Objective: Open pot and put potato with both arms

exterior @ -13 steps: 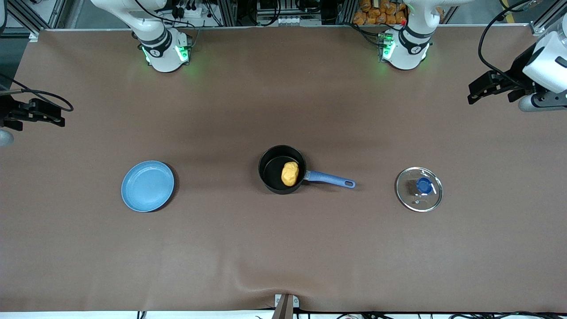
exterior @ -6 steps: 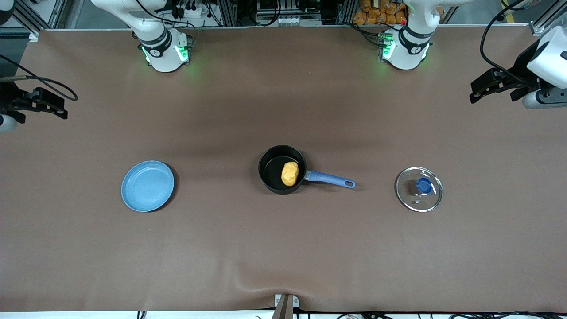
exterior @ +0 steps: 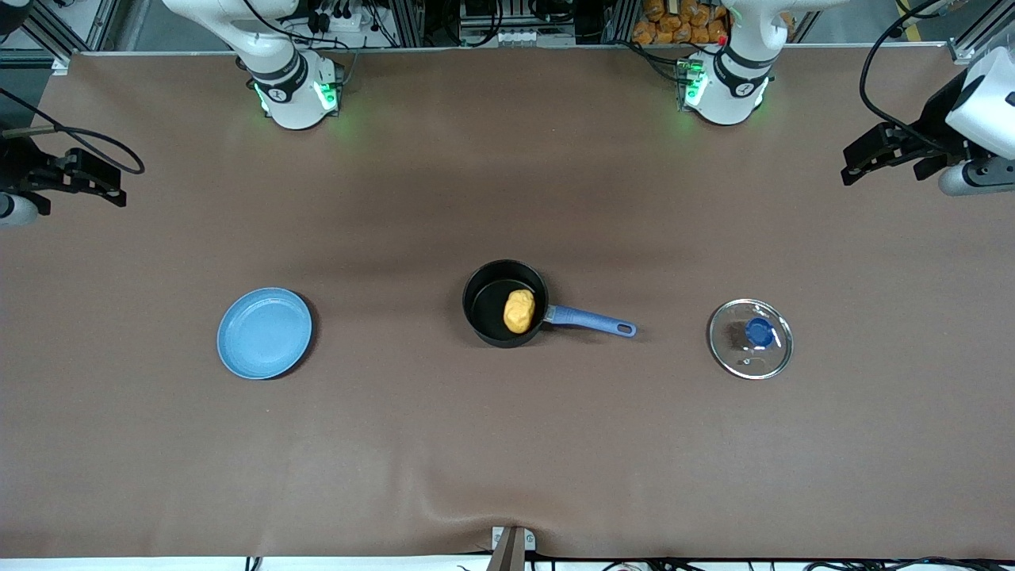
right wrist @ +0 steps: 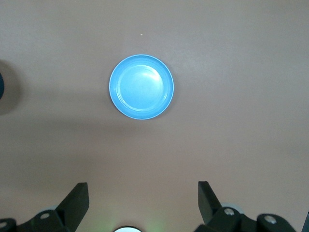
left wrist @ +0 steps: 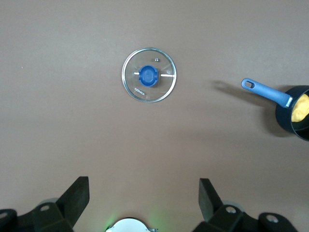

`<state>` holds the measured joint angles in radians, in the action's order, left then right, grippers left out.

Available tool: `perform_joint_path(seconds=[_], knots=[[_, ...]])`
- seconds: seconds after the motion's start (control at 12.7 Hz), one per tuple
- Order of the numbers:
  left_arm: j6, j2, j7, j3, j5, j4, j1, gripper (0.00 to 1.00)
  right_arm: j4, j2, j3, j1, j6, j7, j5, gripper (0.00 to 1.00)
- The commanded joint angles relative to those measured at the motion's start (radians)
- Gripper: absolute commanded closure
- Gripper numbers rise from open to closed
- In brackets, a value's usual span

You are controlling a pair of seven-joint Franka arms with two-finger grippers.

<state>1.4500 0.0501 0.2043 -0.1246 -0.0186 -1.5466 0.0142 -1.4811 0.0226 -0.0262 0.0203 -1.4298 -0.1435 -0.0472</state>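
Potato [exterior: 519, 311] sits inside the pot [exterior: 488, 305] mid-table. Both grippers gape wide and hold nothing: left gripper [exterior: 860, 164] over its table end, right gripper [exterior: 107, 184] over its end. Lid [exterior: 751, 339] and plate [exterior: 264, 333] flank the pot.

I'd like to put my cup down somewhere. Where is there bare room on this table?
Bare table runs between the plate and the pot, and between the pot's handle and the glass lid. The wide strip nearest the front camera is bare too. Nowhere is crowded.
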Motion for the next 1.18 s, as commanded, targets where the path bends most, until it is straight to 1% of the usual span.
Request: perform_joint_path(seconds=[0.0, 0.08, 0.31, 0.47, 0.55, 0.79, 0.87, 1.1], knots=[[-0.020, -0.004, 0.070, -0.009, -0.014, 0.022, 0.007, 0.00, -0.047, -0.052, -0.032, 0.039, -0.009, -0.011, 0.010, 0.00], [-0.019, -0.006, 0.098, -0.012, -0.014, 0.020, 0.006, 0.00, -0.045, -0.052, -0.046, 0.050, -0.011, -0.011, 0.012, 0.00], [-0.013, -0.016, 0.116, -0.018, -0.014, 0.020, 0.001, 0.00, -0.064, -0.058, -0.047, 0.050, -0.009, -0.010, 0.012, 0.00], [-0.013, -0.015, 0.095, -0.018, -0.017, 0.022, 0.012, 0.00, -0.112, -0.090, -0.047, 0.050, -0.034, -0.010, 0.016, 0.00], [-0.013, -0.024, 0.074, -0.020, -0.020, 0.022, 0.001, 0.00, -0.137, -0.104, -0.049, 0.052, -0.055, -0.010, 0.017, 0.00], [-0.010, -0.035, 0.000, -0.012, -0.018, 0.022, 0.009, 0.00, -0.139, -0.104, -0.047, 0.052, -0.064, -0.010, 0.020, 0.00], [-0.007, -0.039, -0.084, -0.007, -0.006, 0.022, 0.010, 0.00, -0.140, -0.104, -0.047, 0.052, -0.064, -0.010, 0.021, 0.00], [-0.006, -0.036, -0.108, -0.006, -0.006, 0.022, 0.030, 0.00, -0.128, -0.095, -0.046, 0.046, -0.077, -0.010, 0.021, 0.00]])
